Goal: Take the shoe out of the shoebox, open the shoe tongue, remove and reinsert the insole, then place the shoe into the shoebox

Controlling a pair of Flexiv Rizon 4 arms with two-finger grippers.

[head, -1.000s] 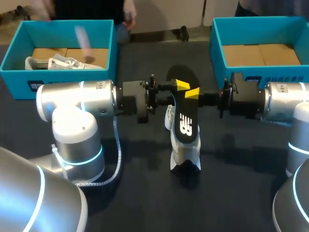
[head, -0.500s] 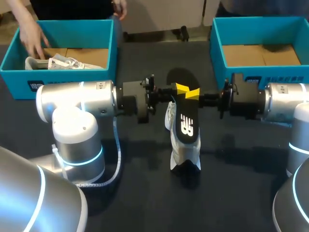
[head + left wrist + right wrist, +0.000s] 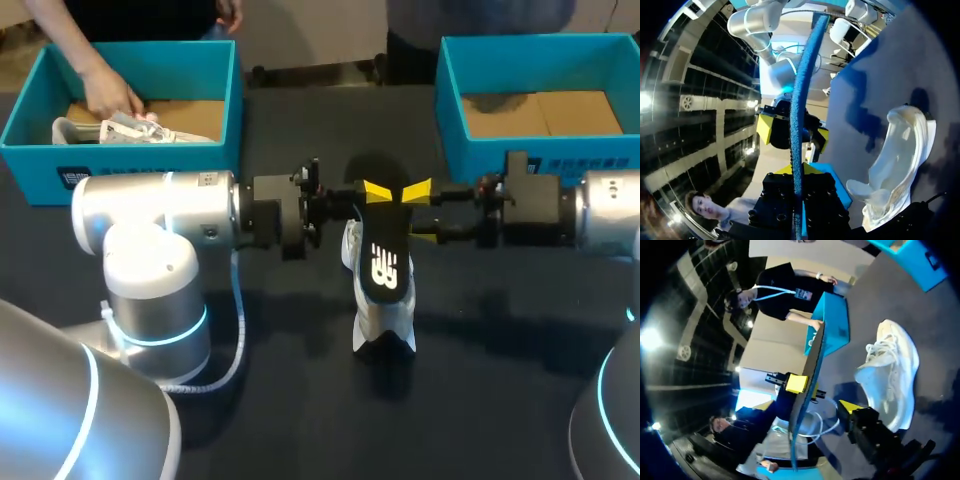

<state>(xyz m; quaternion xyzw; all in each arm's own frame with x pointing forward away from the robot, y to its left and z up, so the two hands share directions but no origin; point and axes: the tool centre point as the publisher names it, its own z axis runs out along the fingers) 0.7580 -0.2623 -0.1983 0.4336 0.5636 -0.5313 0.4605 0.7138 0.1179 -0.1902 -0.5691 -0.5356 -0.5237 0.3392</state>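
Note:
The black insole [image 3: 383, 262] with a white logo is held flat above the white shoe [image 3: 383, 322], which lies on the dark table. My left gripper [image 3: 372, 192] is shut on the insole's far end. In the left wrist view the insole [image 3: 801, 100] runs edge-on out from between my left gripper's [image 3: 799, 172] yellow tips, with the shoe [image 3: 895, 160] beside it. My right gripper [image 3: 414, 212] stands open just right of the insole, not touching it. In the right wrist view the insole [image 3: 812, 372] is between my right gripper's [image 3: 825, 405] spread fingers, the shoe [image 3: 890, 380] beyond.
A blue shoebox [image 3: 228, 110] at the back left holds another white shoe [image 3: 130, 130], and a person's hand [image 3: 112, 98] reaches into it. A second blue shoebox [image 3: 447, 100] at the back right shows only its cardboard floor.
My right gripper has opened off the insole and drawn back to the right. My left gripper closed on the insole and keeps it. The person's hand moved deeper into the left box.

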